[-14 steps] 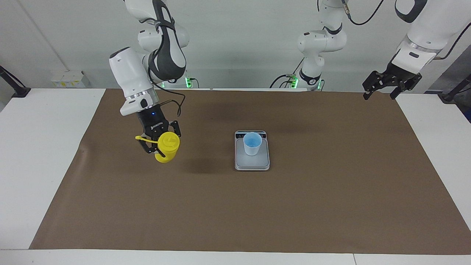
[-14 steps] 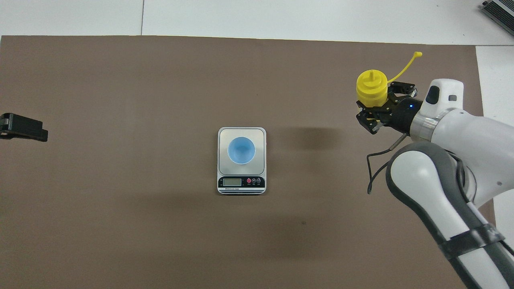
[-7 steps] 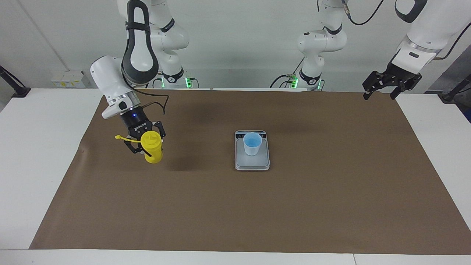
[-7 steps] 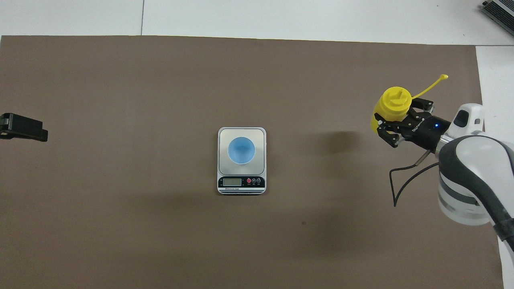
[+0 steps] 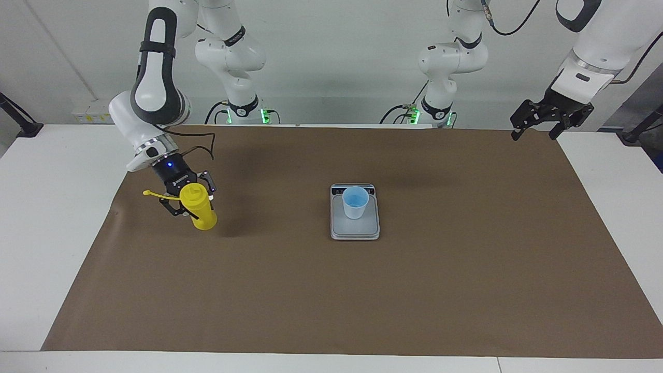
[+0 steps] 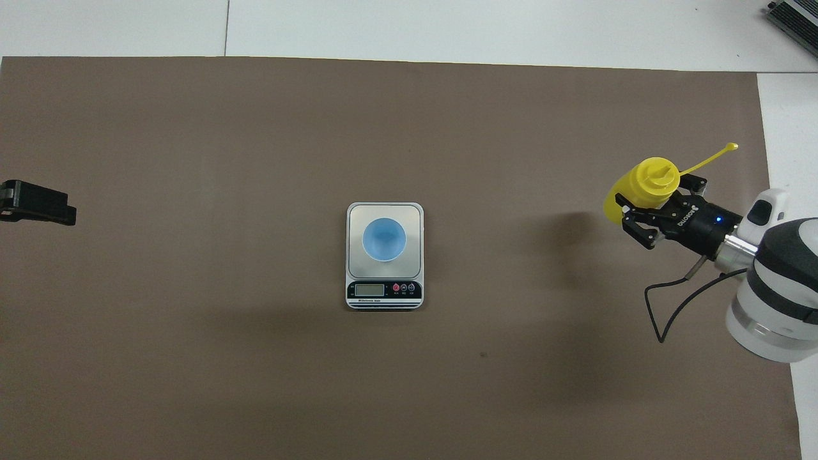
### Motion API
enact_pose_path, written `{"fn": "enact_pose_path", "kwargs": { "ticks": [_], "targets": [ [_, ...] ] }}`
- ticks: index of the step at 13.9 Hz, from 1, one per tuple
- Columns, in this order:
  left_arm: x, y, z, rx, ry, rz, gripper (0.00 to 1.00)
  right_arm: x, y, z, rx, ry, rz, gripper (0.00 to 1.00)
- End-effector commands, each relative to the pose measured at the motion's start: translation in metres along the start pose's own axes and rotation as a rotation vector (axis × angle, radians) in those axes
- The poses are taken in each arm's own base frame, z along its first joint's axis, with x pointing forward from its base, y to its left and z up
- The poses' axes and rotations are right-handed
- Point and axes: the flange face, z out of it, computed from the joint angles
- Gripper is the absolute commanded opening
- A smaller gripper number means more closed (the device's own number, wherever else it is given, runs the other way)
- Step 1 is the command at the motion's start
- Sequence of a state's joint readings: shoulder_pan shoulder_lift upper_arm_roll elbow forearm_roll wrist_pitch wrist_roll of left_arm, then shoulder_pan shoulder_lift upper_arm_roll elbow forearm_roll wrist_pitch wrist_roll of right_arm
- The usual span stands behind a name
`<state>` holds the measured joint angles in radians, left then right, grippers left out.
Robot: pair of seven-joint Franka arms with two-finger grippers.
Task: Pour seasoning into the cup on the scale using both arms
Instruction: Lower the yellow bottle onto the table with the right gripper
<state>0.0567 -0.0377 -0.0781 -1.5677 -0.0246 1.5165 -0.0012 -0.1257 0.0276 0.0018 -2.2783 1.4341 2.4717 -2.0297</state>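
Note:
My right gripper (image 5: 189,203) is shut on the seasoning, a yellow squeeze bottle (image 5: 200,211), near its top. It holds it slightly tilted with its base low over the brown mat, toward the right arm's end of the table. The bottle (image 6: 648,182) and right gripper (image 6: 661,206) also show in the overhead view, with the cap strap (image 6: 712,158) sticking out. The light-blue cup (image 5: 355,202) stands upright on the scale (image 5: 355,231) at mid-table, well apart from the bottle. My left gripper (image 5: 536,123) is open and empty, raised over the mat's edge at the left arm's end, waiting.
The brown mat (image 5: 466,285) covers most of the white table (image 5: 46,217). The scale's display strip (image 6: 383,291) faces the robots. The left gripper's tip (image 6: 35,203) shows at the overhead view's edge.
My right gripper has carried the bottle away from the scale toward the right arm's end of the table and lowered it. The left arm, cup and scale have not moved.

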Motion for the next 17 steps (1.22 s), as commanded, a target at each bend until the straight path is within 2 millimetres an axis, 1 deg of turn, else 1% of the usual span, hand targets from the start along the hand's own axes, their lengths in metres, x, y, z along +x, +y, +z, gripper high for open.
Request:
{"fn": "enact_pose_path", "kwargs": {
  "ticks": [1,3,7,11,14,15,17],
  "targets": [
    [-0.009,-0.001,0.000,0.012,-0.008,-0.012,1.00,-0.015,0.000,0.000,0.000,0.044,-0.015,0.00],
    [-0.009,-0.001,0.000,0.012,-0.008,-0.012,1.00,-0.028,0.001,0.000,-0.006,0.064,-0.010,0.00],
    [-0.009,-0.001,0.000,0.012,-0.008,-0.012,1.00,-0.032,0.001,0.003,0.006,0.077,-0.001,0.00],
    [-0.009,-0.001,0.000,0.012,-0.008,-0.012,1.00,-0.055,0.005,0.007,0.012,0.101,-0.015,0.00],
    [-0.009,-0.001,0.000,0.012,-0.008,-0.012,1.00,-0.063,0.003,0.013,0.008,0.132,-0.026,0.00],
    [-0.009,-0.001,0.000,0.012,-0.008,-0.012,1.00,-0.067,0.003,0.016,0.010,0.141,-0.013,0.00],
    [-0.009,-0.001,0.000,0.012,-0.008,-0.012,1.00,-0.077,0.005,0.017,0.012,0.160,-0.024,0.00]
  ]
}}
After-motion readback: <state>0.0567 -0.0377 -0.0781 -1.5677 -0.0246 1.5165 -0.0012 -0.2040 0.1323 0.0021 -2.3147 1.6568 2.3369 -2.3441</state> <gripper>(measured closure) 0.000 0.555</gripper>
